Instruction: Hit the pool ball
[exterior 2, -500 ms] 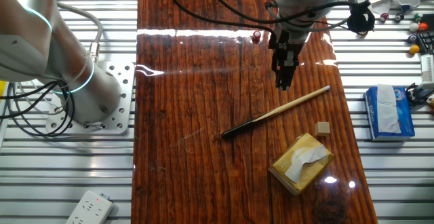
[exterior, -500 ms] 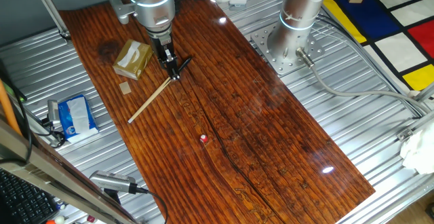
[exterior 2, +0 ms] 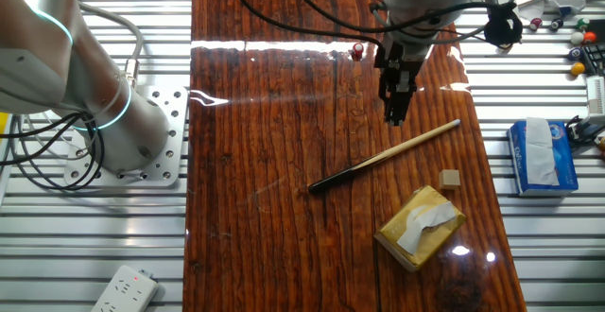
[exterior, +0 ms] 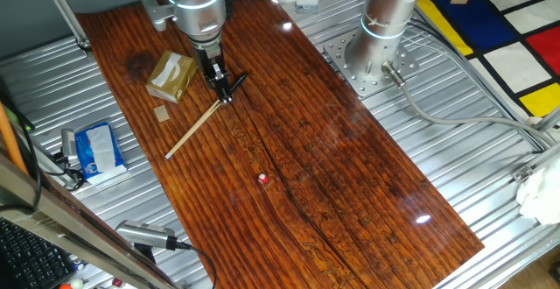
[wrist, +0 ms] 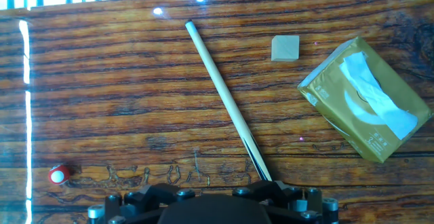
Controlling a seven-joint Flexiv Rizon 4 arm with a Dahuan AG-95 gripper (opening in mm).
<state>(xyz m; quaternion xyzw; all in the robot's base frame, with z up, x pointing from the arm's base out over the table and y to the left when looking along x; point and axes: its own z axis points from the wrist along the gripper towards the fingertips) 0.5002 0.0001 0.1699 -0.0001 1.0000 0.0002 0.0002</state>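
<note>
Pool ball (exterior: 262, 179), red with a white spot, sits alone on the table (exterior: 350, 166), well apart from the gripper (exterior: 226, 97) and off to the side of the stick. That gripper points straight down from the upright arm, low over the stick's dark end; its fingers are spread, not pinching.
</note>
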